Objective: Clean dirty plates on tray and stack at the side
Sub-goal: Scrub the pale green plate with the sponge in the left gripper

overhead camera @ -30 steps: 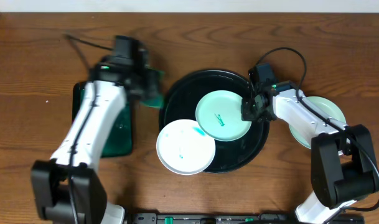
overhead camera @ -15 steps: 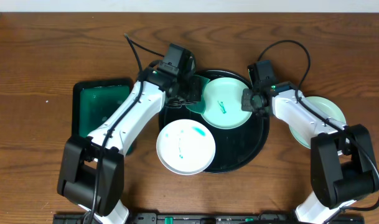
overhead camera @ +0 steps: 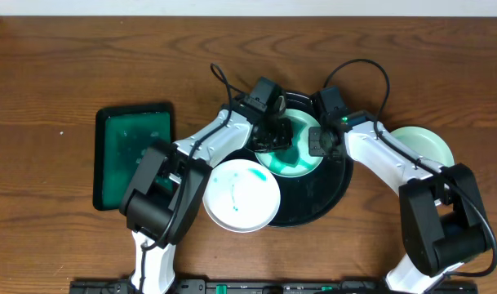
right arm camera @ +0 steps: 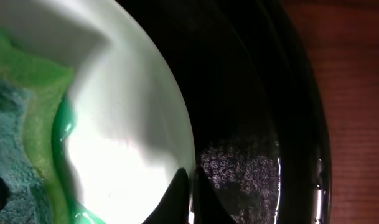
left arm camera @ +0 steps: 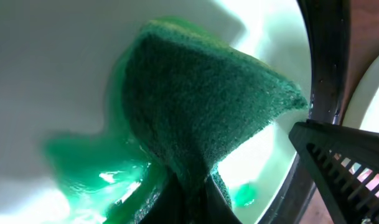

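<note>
A pale mint plate rests at the back of the black tray. My left gripper is shut on a green sponge that presses onto this plate, with green liquid smeared around it. My right gripper is shut on the plate's right rim, its fingertips pinching the edge. A white plate with green smears overlaps the tray's front-left rim. Another mint plate sits on the table to the right, off the tray.
A rectangular dark green tray holding wet green residue stands on the left of the wooden table. The black tray's raised rim runs close beside my right gripper. Both arms cross over the tray's back half.
My left arm has swung right from the rectangular green tray, carrying the sponge onto the mint plate. The right gripper has kept its hold on the plate's rim and shifted slightly back.
</note>
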Controlling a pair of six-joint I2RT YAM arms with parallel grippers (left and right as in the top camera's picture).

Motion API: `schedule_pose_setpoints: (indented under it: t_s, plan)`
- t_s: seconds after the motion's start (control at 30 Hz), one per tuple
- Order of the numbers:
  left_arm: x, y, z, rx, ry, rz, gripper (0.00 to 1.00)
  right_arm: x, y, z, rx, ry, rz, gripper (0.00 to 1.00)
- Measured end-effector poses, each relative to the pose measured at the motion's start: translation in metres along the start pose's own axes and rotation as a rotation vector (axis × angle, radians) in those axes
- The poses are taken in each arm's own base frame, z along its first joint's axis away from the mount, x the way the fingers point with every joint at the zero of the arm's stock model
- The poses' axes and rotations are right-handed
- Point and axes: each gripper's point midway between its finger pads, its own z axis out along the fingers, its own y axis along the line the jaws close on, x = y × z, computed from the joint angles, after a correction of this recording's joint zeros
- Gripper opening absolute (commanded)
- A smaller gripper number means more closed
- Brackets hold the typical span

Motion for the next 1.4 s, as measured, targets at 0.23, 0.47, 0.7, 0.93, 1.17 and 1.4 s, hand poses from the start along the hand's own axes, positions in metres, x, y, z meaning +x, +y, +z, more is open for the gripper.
schedule_pose_setpoints:
  t_s: [0.23, 0.47, 0.7, 0.93, 1.17, 1.4]
  plan:
    - [-0.001, 0.032, -0.018, -0.220, -0.017, -0.051, 0.07, 0.000, 0.000, 0.000, 0.000, 0.000, -0.004, 0.01]
    - [-0.013, 0.053, -0.030, -0.365, -0.091, 0.005, 0.07, 0.001, 0.000, 0.000, 0.001, 0.002, -0.004, 0.01]
    - [-0.016, 0.015, -0.003, -0.110, -0.045, 0.030, 0.07, 0.002, 0.000, 0.000, 0.002, 0.005, -0.004, 0.01]
    - [-0.003, -0.018, 0.018, 0.111, 0.054, 0.041, 0.07, 0.002, -0.001, 0.000, 0.006, 0.007, -0.005, 0.01]
    - [0.021, -0.037, 0.024, 0.184, 0.148, 0.057, 0.07, 0.002, -0.001, 0.000, 0.007, 0.007, -0.005, 0.01]
    - [0.023, -0.010, 0.014, 0.009, 0.147, -0.004, 0.07, 0.002, -0.001, 0.000, 0.006, 0.008, -0.005, 0.01]
